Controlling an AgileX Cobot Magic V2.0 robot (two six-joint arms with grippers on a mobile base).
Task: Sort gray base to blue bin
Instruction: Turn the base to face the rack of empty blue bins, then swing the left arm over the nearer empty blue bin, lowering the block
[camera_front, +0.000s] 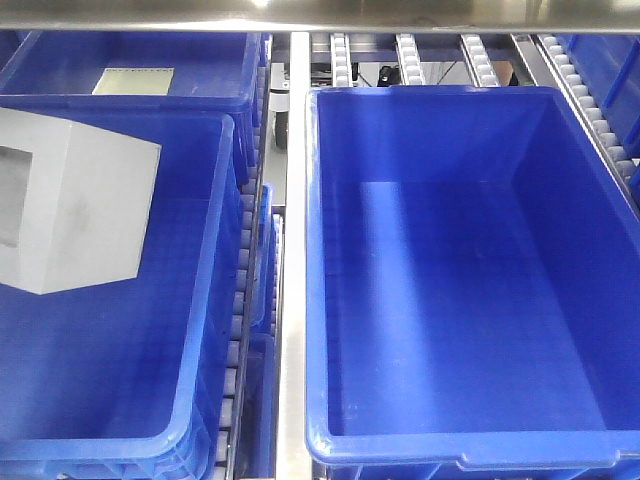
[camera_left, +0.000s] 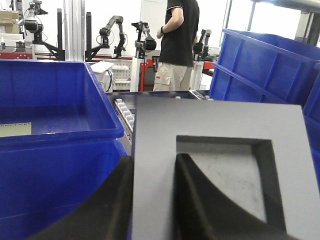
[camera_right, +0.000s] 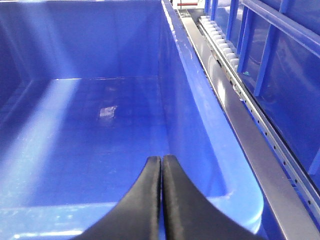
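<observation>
Closest, in the left wrist view: left gripper (camera_left: 152, 167) with jaws clamped on one wall of the gray base (camera_left: 220, 120), one black finger (camera_left: 200, 200) inside the square recessed window, the other outside. From the front, gray base tilted over the left part of the blue bin (camera_front: 203, 300); contact with its floor impossible to tell. Right gripper (camera_right: 161, 162) with jaws pressed together, grasping nothing, in front of a second blue bin (camera_right: 192, 125) alongside. Farther, a third bin (camera_front: 215, 70) with a pale sheet (camera_front: 133, 81). Behind, a person (camera_left: 180, 35) in a black shirt.
</observation>
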